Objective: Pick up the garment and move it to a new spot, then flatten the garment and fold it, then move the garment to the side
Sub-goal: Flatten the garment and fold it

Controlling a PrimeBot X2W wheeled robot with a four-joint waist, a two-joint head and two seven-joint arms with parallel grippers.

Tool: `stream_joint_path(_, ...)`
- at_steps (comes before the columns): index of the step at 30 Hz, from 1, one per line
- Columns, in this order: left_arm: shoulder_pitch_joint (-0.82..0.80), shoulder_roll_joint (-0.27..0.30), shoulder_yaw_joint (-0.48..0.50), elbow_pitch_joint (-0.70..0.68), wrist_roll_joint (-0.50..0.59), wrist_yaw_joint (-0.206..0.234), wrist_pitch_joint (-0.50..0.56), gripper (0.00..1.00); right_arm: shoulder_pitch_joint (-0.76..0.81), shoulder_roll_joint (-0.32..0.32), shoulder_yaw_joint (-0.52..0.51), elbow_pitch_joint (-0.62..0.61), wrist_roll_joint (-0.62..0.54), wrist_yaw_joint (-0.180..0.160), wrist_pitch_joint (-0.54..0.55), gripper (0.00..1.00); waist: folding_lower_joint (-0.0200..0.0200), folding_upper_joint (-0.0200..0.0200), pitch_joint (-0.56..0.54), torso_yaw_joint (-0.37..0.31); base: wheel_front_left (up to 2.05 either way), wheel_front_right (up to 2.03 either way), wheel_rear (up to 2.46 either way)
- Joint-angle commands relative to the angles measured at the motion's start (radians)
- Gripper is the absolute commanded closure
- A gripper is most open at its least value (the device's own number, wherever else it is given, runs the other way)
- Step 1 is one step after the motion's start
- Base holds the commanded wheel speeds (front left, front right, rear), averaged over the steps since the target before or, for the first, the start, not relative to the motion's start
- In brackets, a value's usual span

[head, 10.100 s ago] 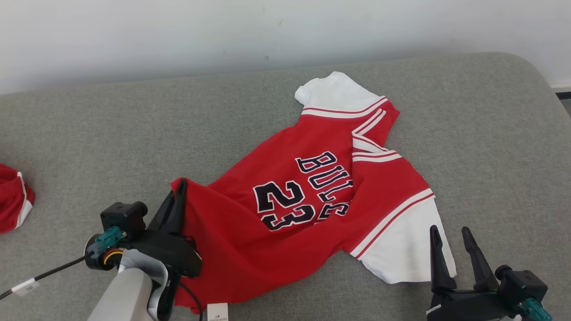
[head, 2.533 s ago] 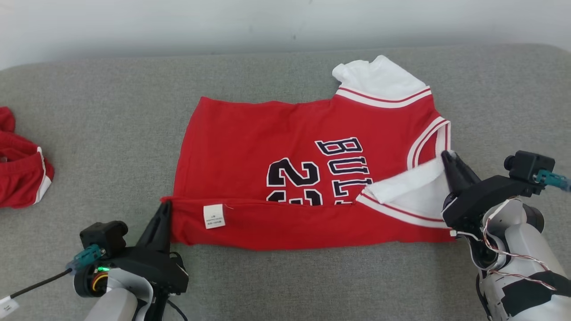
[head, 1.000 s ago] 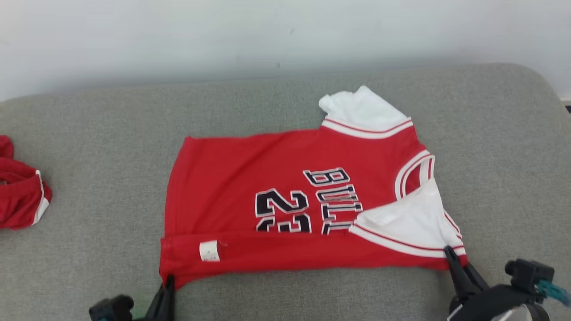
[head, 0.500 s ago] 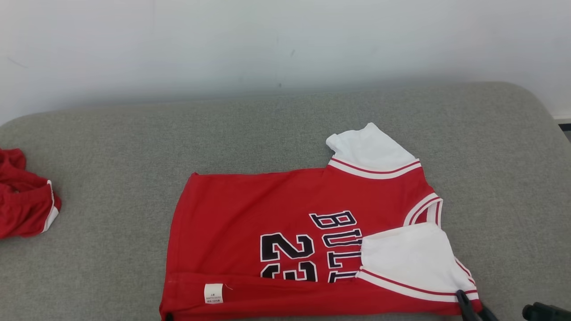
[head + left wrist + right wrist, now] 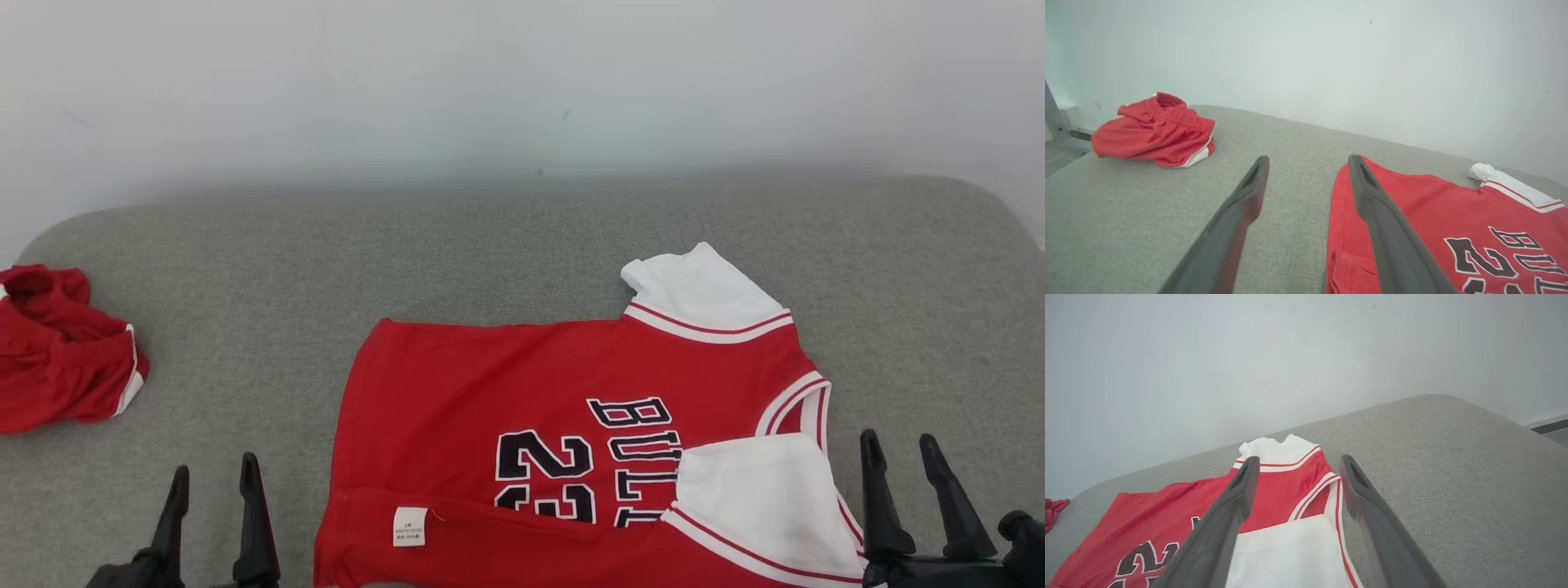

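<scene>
The garment is a red jersey [image 5: 490, 392] with white sleeves and dark "BULLS 23" lettering, lying flat on the grey cushion [image 5: 490, 245]. Its near long edge is folded up over the body, showing a white tag [image 5: 410, 525] and one white sleeve [image 5: 751, 490] laid over the lettering. My left gripper [image 5: 212, 478] stands open just left of the jersey's hem, holding nothing. My right gripper [image 5: 902, 449] stands open just right of the folded sleeve, also holding nothing. In the left wrist view the jersey [image 5: 1453, 220] lies beside the right finger; in the right wrist view the jersey [image 5: 1290, 490] lies beneath my fingers.
A crumpled pair of red shorts [image 5: 57, 359] with white trim lies at the cushion's far left, also seen as shorts [image 5: 1155, 130] in the left wrist view. A pale wall [image 5: 490, 82] rises behind the cushion. The cushion's rounded right edge [image 5: 1012, 220] is close by.
Both grippers have let go of the folded near edge and now stand open and apart from the jersey. The head camera has tilted, shifting the whole picture.
</scene>
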Motion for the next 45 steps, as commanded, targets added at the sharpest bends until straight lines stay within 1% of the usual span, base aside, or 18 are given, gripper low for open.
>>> stream_joint_path(1, 0.009, 0.004, 0.001, -0.005, 0.026, 0.004, -0.002, 0.0, -0.006, 0.011, 0.006, -0.005, -0.018, -0.002, -0.009, 0.0, 0.0, 0.0001, -0.011, 0.009, 0.0, 0.0, 0.0)
stream_joint_path(3, 0.01, 0.023, -0.005, -0.018, 0.104, 0.014, -0.003, 0.0, -0.008, 0.023, 0.015, -0.008, -0.059, -0.002, -0.035, 0.0, 0.0, 0.0001, -0.018, 0.016, 0.0, 0.0, 0.0)
stream_joint_path(6, 0.011, 0.055, -0.029, 0.002, 0.201, 0.037, -0.003, 0.0, -0.016, 0.034, 0.031, 0.002, -0.119, -0.002, -0.06, 0.0, 0.0, 0.0001, -0.03, 0.021, 0.0, 0.0, 0.0)
stream_joint_path(9, 0.002, 0.071, -0.04, 0.023, 0.235, 0.049, -0.003, 0.0, -0.018, 0.049, 0.046, 0.018, -0.161, -0.002, -0.077, 0.0, 0.0, 0.0001, -0.04, 0.024, 0.0, 0.0, 0.0)
stream_joint_path(15, 0.016, 0.064, -0.067, 0.047, 0.21, 0.017, 0.02, 0.0, -0.011, 0.068, 0.064, 0.053, -0.21, -0.002, -0.095, 0.0, 0.0, 0.0001, -0.049, 0.032, 0.0, 0.0, 0.0)
stream_joint_path(19, 0.018, 0.061, -0.072, 0.06, 0.194, 0.01, 0.031, 0.0, -0.014, 0.073, 0.081, 0.078, -0.224, -0.002, -0.1, 0.0, 0.0, 0.0001, -0.045, 0.03, 0.0, 0.0, 0.0)
stream_joint_path(23, -0.032, 0.059, -0.051, 0.068, 0.152, -0.012, 0.04, 0.0, -0.083, 0.037, 0.126, 0.108, -0.22, -0.002, -0.083, 0.0, 0.0, 0.0001, -0.022, 0.011, 0.0, 0.0, 0.0)
stream_joint_path(26, -0.103, 0.07, -0.038, 0.08, 0.117, -0.043, 0.065, 0.0, -0.181, 0.008, 0.149, 0.159, -0.179, -0.002, -0.055, 0.0, 0.0, 0.0001, 0.017, -0.007, 0.0, 0.0, 0.0)
stream_joint_path(27, -0.136, 0.081, -0.035, 0.09, 0.113, -0.057, 0.073, 0.0, -0.221, -0.007, 0.16, 0.183, -0.174, -0.002, -0.038, 0.0, 0.0, 0.0001, 0.033, -0.015, 0.0, 0.0, 0.0)
stream_joint_path(29, -0.217, 0.084, -0.029, 0.113, 0.081, -0.093, 0.089, 0.0, -0.313, -0.024, 0.177, 0.229, -0.144, -0.002, -0.019, 0.0, 0.0, 0.0001, 0.07, -0.027, 0.0, 0.0, 0.0)
stream_joint_path(31, -0.302, 0.1, -0.033, 0.151, 0.069, -0.131, 0.105, 0.0, -0.407, -0.056, 0.208, 0.292, -0.13, -0.002, 0.006, 0.0, 0.0, 0.0001, 0.109, -0.039, 0.0, 0.0, 0.0)
stream_joint_path(33, -0.389, 0.092, -0.029, 0.202, 0.033, -0.168, 0.134, 0.0, -0.503, -0.076, 0.225, 0.368, -0.105, -0.002, 0.021, 0.0, 0.0, 0.0001, 0.15, -0.047, 0.0, 0.0, 0.0)
stream_joint_path(35, -0.48, 0.091, -0.021, 0.257, -0.016, -0.197, 0.17, 0.0, -0.608, -0.084, 0.241, 0.436, -0.077, -0.002, 0.033, 0.0, 0.0, 0.0001, 0.196, -0.056, 0.0, 0.0, 0.0)
stream_joint_path(37, -0.562, 0.105, -0.028, 0.319, -0.035, -0.22, 0.211, 0.0, -0.707, -0.089, 0.256, 0.512, -0.054, -0.002, 0.048, 0.0, 0.0, 0.0001, 0.235, -0.067, 0.0, 0.0, 0.0)
stream_joint_path(40, -0.669, 0.109, -0.04, 0.404, -0.088, -0.241, 0.282, 0.0, -0.841, -0.092, 0.283, 0.609, -0.037, -0.002, 0.058, 0.0, 0.0, 0.0001, 0.291, -0.082, 0.0, 0.0, 0.0)
stream_joint_path(41, -0.669, 0.109, -0.04, 0.404, -0.088, -0.241, 0.282, 0.0, -0.841, -0.092, 0.283, 0.609, -0.037, -0.002, 0.058, 0.0, 0.0, 0.0001, 0.291, -0.082, 0.0, 0.0, 0.0)
stream_joint_path(43, -0.726, 0.119, -0.06, 0.45, -0.111, -0.25, 0.322, 0.0, -0.918, -0.094, 0.31, 0.671, -0.029, -0.002, 0.064, 0.0, 0.0, 0.0001, 0.32, -0.091, 0.0, 0.0, 0.0)
stream_joint_path(45, -0.774, 0.115, -0.08, 0.487, -0.135, -0.252, 0.347, 0.0, -0.987, -0.095, 0.333, 0.732, -0.024, -0.002, 0.063, 0.0, 0.0, 0.0001, 0.343, -0.094, 0.0, 0.0, 0.0)
